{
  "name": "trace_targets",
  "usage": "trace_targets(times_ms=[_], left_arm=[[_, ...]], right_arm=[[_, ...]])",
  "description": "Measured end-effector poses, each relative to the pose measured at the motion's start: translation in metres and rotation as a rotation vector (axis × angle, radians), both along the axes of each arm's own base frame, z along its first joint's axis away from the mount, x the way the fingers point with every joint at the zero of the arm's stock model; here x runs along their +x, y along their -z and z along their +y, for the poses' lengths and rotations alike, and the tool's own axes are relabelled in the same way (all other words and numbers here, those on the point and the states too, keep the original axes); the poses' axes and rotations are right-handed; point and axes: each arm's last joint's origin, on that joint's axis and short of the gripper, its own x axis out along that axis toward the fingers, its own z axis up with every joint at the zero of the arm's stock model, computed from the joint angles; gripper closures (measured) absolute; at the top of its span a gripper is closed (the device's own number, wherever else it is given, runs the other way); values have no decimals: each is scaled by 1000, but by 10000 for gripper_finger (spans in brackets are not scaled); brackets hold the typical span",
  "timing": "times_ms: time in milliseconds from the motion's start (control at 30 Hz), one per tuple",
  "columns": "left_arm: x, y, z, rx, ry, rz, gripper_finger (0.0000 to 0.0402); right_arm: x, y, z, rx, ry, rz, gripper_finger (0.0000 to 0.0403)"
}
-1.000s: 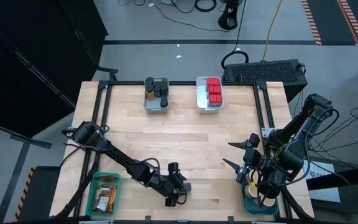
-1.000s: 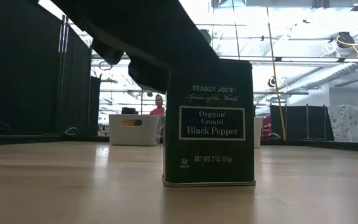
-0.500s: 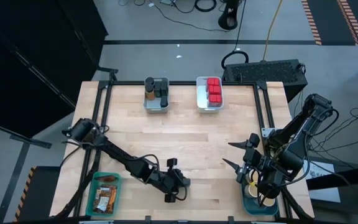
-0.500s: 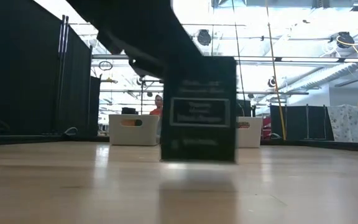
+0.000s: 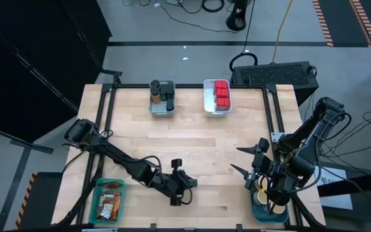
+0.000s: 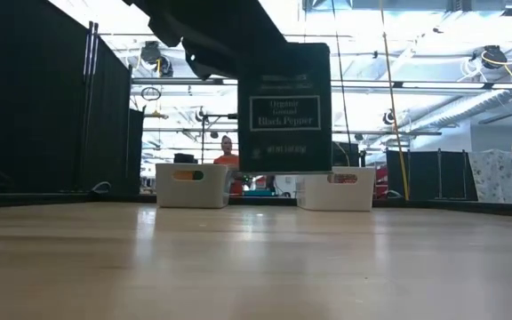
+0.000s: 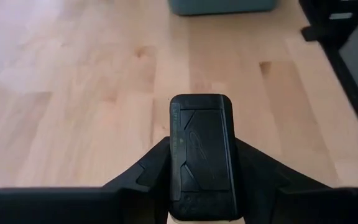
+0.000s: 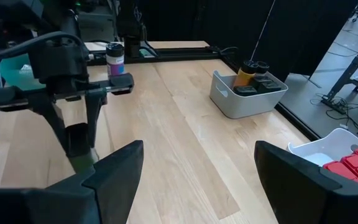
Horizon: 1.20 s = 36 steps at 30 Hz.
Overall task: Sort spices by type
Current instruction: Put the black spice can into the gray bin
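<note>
Now the left gripper pinched the black pepper tin between its fingers, clear of the table near the front edge. Right gripper waited spread by the blue bin. I judged: carry level, grip firm, toward the grey bin of dark jars.

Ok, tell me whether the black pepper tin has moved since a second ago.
Yes. The black pepper tin has risen off the table; the left gripper holds it above the table's front part.
</note>
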Motion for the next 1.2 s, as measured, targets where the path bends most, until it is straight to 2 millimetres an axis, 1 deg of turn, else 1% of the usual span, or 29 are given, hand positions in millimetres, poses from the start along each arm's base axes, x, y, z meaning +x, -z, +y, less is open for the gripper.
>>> trace_targets(times_ms=[67,133,233,333,533,600,733,900,1000,1100,1200], left_arm=[[0,0,1,18,-29,-11,264],[-2,-6,4,43,-71,-23,264],[-7,-23,14,54,-181,-70,263],[-16,-41,31,101,-299,-80,263],[-36,-75,73,177,-526,-99,263],[-40,-83,91,210,-607,-98,263],[-47,-96,131,217,-774,-106,263],[-50,-99,176,230,-928,-75,263],[-53,-96,198,211,-1024,-61,263],[-57,-85,212,190,-1098,-52,263],[-61,-72,221,167,-1154,-45,263]], right_arm=[[0,0,0,0,0,0,113],[0,0,0,1,0,0,113],[0,0,0,2,0,-1,113],[0,0,0,3,1,-2,112],[0,0,0,4,2,-2,113],[0,0,0,5,2,-3,113],[1,0,-1,7,9,-5,112],[5,0,-5,6,33,-7,112],[7,0,-6,6,42,-6,112],[7,0,-6,4,41,-5,112],[7,0,-6,0,37,-1,113]])
